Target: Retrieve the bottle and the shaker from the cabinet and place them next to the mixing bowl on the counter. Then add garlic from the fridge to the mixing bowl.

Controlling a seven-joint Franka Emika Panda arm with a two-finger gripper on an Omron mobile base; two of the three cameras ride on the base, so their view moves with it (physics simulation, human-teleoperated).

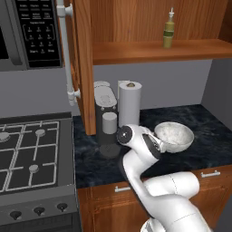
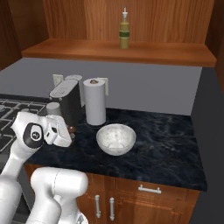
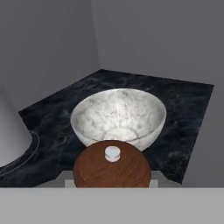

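Where grey walls meet, the black marble counter [image 2: 166, 148] bears a mixing bowl [image 2: 116, 138].

- Green-yellow bottle [image 1: 169, 30] with a white pourer, upright on the cabinet shelf [image 1: 154, 50].
- Brown wooden shaker [image 3: 112, 165], white knob on top, just before the bowl.
- White marbled mixing bowl [image 2: 116, 138], upright on the dark worktop [image 2: 166, 148].

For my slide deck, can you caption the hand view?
Gripper holds the wooden shaker just in front of the marble mixing bowl on the dark counter.
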